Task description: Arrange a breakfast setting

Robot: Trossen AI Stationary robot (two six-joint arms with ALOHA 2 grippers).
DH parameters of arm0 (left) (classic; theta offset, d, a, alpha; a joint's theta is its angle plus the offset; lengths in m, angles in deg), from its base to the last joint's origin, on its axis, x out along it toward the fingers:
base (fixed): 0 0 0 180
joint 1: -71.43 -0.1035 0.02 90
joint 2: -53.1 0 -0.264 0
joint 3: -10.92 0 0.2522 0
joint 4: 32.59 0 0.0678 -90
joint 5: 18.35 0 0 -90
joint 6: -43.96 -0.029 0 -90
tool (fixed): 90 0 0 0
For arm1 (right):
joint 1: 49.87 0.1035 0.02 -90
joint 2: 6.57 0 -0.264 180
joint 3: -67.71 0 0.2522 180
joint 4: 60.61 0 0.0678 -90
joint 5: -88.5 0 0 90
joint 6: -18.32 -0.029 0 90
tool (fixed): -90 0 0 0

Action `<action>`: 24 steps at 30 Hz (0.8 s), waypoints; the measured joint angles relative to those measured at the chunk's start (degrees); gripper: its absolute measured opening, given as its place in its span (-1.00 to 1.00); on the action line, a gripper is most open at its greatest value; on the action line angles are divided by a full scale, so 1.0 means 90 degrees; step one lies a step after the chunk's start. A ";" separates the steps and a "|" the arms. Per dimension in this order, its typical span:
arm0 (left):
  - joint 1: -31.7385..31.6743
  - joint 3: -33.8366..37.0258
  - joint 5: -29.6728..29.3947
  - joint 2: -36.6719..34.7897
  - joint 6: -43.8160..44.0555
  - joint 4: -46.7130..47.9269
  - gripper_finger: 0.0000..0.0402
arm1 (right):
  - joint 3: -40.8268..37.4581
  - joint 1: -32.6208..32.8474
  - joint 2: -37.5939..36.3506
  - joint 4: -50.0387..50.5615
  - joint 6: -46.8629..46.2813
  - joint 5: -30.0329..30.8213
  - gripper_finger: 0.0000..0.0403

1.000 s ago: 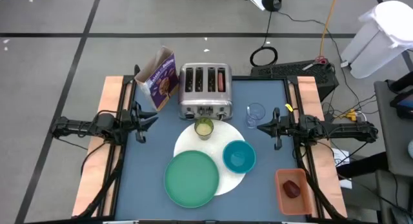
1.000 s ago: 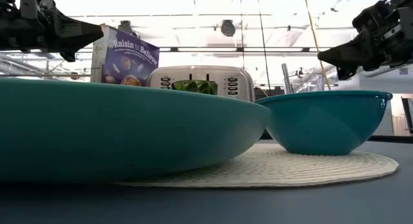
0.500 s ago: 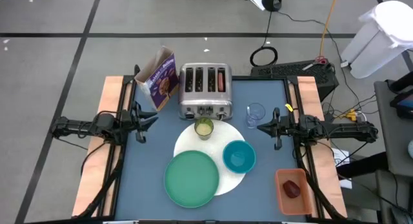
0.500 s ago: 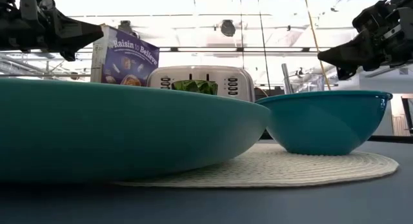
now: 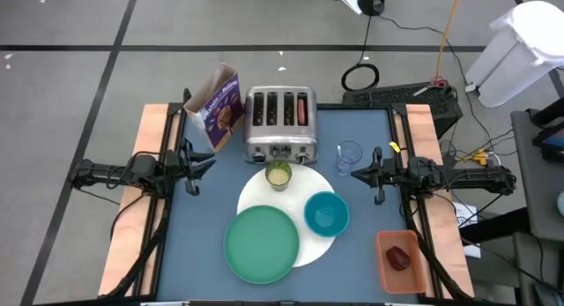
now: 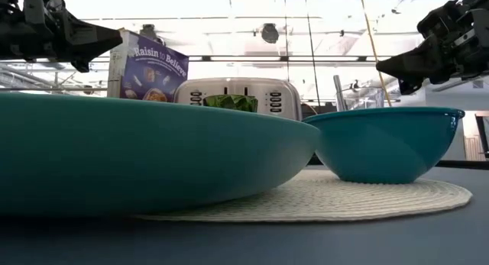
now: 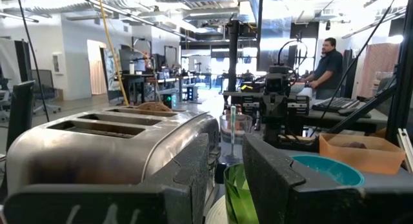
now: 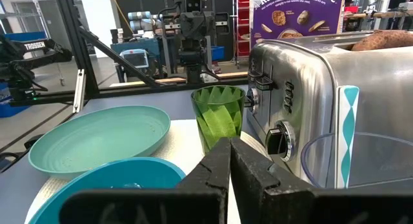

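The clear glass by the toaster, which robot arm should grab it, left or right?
Probably the right. The clear glass stands beside the right gripper, on the right arm's side of the toaster. The left gripper waits left of the toaster.

A silver four-slot toaster (image 5: 280, 123) stands at the table's far edge, a purple cereal box (image 5: 221, 108) just beside it, upright.

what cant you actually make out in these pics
- Spoon: no view shows one clearly.
- Pastry: right wrist view shows only its top, the rest sunk in the toaster.
- Cup: low view, mostly behind the plate.
- Fruit in the orange tray: high view, too small to identify.
- Glass: right wrist view, cut by the edge.
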 joint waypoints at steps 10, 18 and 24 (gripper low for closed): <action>0.0000 0.0000 -0.0002 0.0000 0.0135 -0.0045 -0.49 | 0.0000 0.0001 0.0001 -0.0001 0.0001 0.0001 -0.97; 0.0000 0.0000 -0.0114 0.0000 0.1095 -0.0162 -0.49 | 0.0001 0.0001 0.0000 -0.0001 0.0001 0.0002 -0.97; -0.0002 -0.0001 -0.0509 0.0000 0.1522 -0.0158 -0.36 | 0.0000 0.0002 0.0000 -0.0001 -0.0001 0.0002 -0.97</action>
